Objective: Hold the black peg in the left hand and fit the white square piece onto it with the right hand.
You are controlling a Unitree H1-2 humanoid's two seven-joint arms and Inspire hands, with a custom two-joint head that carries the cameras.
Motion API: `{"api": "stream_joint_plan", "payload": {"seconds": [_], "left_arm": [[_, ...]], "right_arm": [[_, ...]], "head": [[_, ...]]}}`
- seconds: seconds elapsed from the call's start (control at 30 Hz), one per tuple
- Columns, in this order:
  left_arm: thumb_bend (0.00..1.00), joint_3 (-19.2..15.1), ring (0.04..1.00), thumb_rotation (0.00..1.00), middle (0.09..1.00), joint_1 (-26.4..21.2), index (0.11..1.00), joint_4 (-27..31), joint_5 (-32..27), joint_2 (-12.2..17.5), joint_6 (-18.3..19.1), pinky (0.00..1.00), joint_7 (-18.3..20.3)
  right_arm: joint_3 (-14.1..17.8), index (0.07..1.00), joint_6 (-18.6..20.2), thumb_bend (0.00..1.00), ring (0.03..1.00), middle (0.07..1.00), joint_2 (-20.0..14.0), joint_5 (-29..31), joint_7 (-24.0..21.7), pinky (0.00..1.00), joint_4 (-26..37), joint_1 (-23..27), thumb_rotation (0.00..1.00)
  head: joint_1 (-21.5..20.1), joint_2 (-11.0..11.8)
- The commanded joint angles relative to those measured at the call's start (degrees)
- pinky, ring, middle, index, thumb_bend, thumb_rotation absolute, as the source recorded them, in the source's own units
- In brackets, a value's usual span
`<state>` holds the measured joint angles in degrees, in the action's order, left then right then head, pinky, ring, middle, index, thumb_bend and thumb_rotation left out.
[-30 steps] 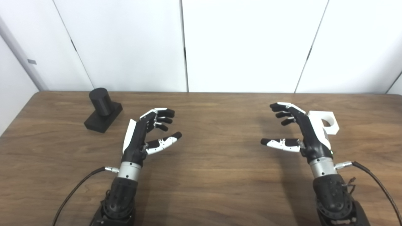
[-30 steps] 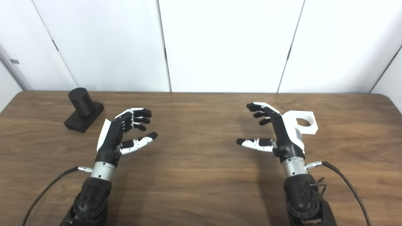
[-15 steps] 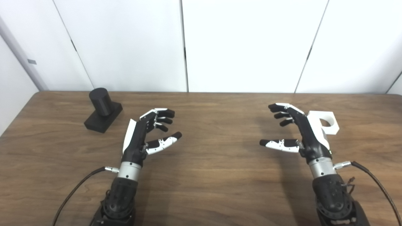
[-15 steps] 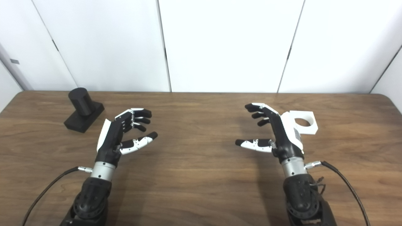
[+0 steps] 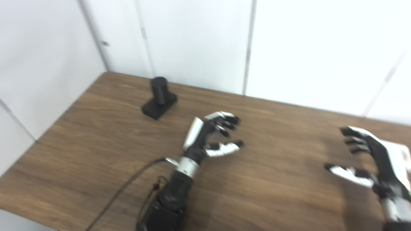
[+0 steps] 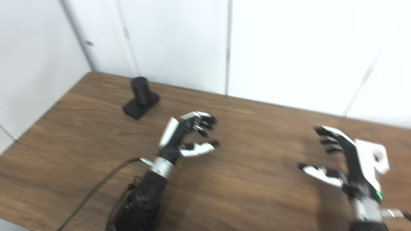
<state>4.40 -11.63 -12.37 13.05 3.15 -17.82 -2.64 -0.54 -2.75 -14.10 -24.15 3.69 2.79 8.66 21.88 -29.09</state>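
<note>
The black peg (image 5: pixel 159 98), a short cylinder on a rectangular black base, stands on the wooden table (image 5: pixel 96 134) at the far left. My left hand (image 5: pixel 210 138) is open and empty, hovering to the right of the peg and nearer to me. The white square piece (image 6: pixel 375 158) with a round hole lies at the right, partly hidden behind my right hand (image 6: pixel 340 160). That hand is open and empty, its back next to the piece. The picture is blurred.
White wall panels (image 5: pixel 199 41) stand behind the table and along its left side. A black cable (image 5: pixel 122 192) runs from my left wrist toward the table's near edge.
The whole picture has swung to the left and tilted, so the camera has moved. The peg, the white piece and both open hands keep about the same places on the table.
</note>
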Motion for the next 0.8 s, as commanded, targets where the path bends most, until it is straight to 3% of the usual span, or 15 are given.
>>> {"api": "stream_joint_plan", "payload": {"seconds": [0.0,0.3,0.53,0.77], "left_arm": [[0.64,0.3,0.641,0.00,0.676,-2.6,0.647,-0.4,0.9,-0.5,-2.2,0.51,-1.4],[0.69,0.4,0.653,0.01,0.686,-3.0,0.642,-2.3,3.2,-1.6,-2.2,0.52,-3.6],[0.68,0.8,0.647,0.01,0.680,-3.0,0.647,-2.1,3.7,-1.2,-2.4,0.53,-3.8],[0.70,0.1,0.658,0.07,0.692,-2.6,0.656,1.5,3.4,-0.7,0.0,0.52,-3.1]], "right_arm": [[0.4,0.719,-0.5,0.67,0.690,0.743,-0.5,0.9,-0.2,0.58,1.8,1.5,0.00],[0.0,0.691,-0.6,0.71,0.631,0.688,0.1,-2.8,1.3,0.52,3.5,1.1,0.00],[-0.1,0.682,0.3,0.72,0.623,0.681,0.3,-3.1,0.4,0.51,5.3,0.8,0.00],[0.0,0.677,0.6,0.73,0.616,0.678,0.4,-2.9,-0.2,0.51,6.6,0.5,0.00]], "head": [[0.6,0.6],[1.1,1.6],[1.1,1.2],[1.1,1.1]]}}
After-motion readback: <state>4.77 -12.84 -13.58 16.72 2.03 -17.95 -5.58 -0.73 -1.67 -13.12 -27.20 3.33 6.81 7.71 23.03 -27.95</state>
